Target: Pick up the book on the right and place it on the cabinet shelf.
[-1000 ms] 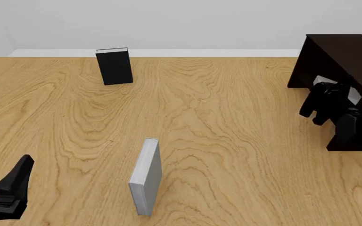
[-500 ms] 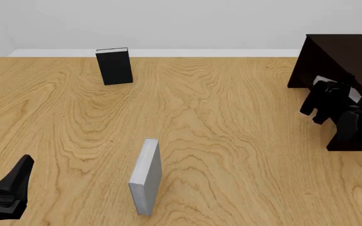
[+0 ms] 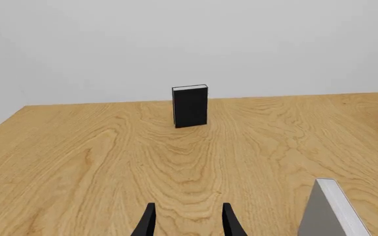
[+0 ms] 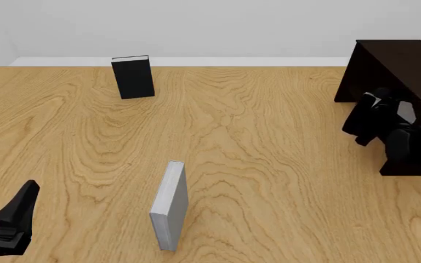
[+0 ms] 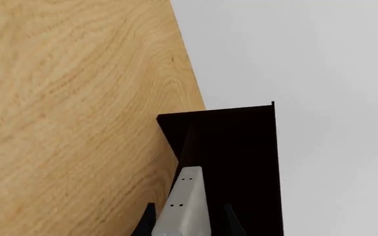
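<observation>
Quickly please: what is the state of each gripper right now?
Left gripper: open, holding nothing.
Right gripper: open around the released book, at the cabinet.

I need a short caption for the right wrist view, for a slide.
Right end effector backing away from the grey book at the dark cabinet, beside the wooden table.

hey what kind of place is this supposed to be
Probably a simulated tabletop test scene, not a real room: a bare wood-grain table before blank pale walls, with a black book, a silver-grey book and a dark cabinet placed apart, all cleanly rendered.
</observation>
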